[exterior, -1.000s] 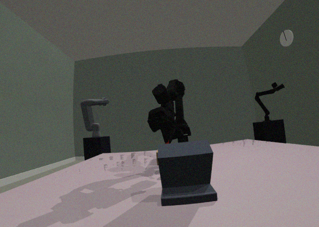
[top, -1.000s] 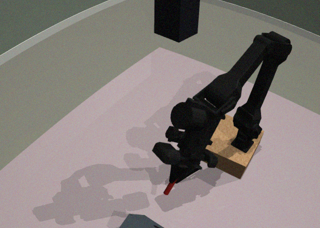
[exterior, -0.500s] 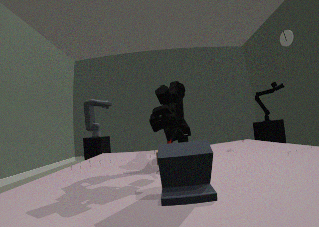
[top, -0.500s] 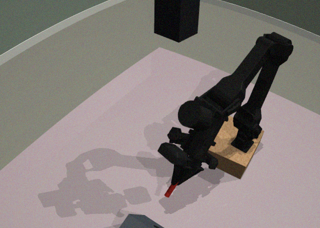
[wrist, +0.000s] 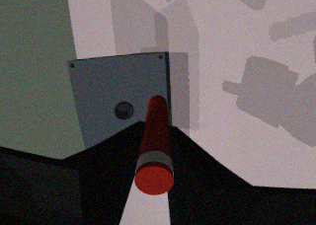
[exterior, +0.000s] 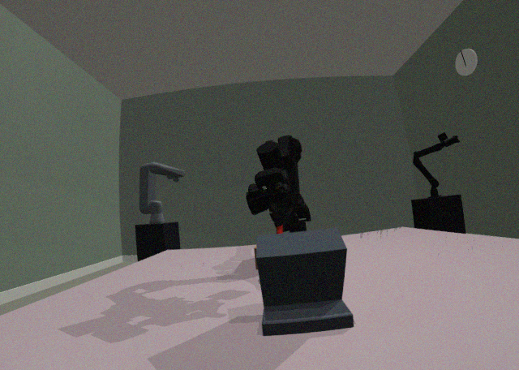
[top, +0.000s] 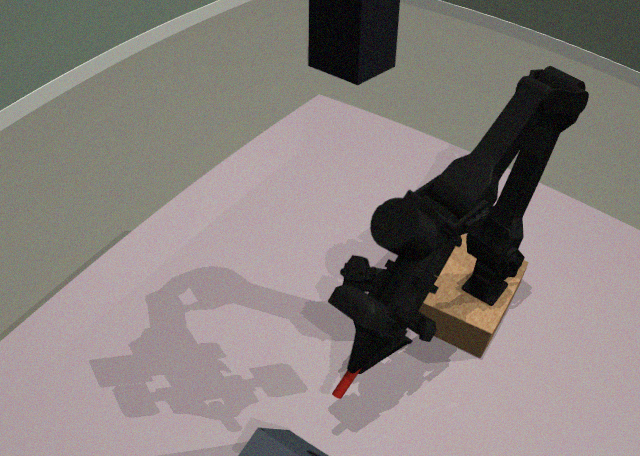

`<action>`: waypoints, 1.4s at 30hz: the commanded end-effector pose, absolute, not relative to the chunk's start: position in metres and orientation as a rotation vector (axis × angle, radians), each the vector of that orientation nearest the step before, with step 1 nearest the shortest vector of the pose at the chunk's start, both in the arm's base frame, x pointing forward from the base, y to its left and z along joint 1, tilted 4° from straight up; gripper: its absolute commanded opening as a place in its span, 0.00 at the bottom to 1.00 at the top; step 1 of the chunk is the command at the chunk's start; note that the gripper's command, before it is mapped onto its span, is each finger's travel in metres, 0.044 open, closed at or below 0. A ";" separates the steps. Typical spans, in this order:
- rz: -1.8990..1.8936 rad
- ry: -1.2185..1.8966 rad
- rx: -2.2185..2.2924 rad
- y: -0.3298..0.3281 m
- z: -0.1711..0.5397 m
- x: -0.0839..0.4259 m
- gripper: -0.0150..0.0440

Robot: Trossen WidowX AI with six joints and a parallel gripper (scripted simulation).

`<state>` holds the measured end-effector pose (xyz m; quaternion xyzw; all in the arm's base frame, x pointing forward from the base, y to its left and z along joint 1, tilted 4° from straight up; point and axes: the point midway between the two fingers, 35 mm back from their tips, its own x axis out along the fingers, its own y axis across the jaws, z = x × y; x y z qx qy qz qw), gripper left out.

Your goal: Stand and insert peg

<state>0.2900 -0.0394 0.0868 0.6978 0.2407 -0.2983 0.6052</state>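
Observation:
My gripper (top: 357, 369) (wrist: 156, 130) is shut on the red peg (top: 345, 384) (exterior: 279, 230) (wrist: 158, 116) and holds it above the table, tilted. In the wrist view the peg's white band and the end near it are toward the camera, and the plain end points away past the fingertips. The blue-grey sloped panel (top: 273, 443) (exterior: 302, 276) (wrist: 106, 84) stands beyond the plain end. Its round hole (wrist: 123, 111) shows in the wrist view, left of the peg's plain end. The peg is outside the hole. The exterior view shows only the panel's back, which hides part of the peg.
The arm's wooden base block (top: 457, 329) stands behind the gripper. The panel has a low ledge (exterior: 307, 324) at its back. The pale pink table (top: 258, 224) (exterior: 418, 299) carries several arm shadows. Two other arms stand on dark pedestals beyond the table in the exterior view.

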 end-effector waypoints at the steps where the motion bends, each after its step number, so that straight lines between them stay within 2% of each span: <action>1: -0.643 0.553 1.597 -0.035 0.088 0.290 0.25; 42: -0.480 0.511 1.522 -0.022 0.082 0.314 0.25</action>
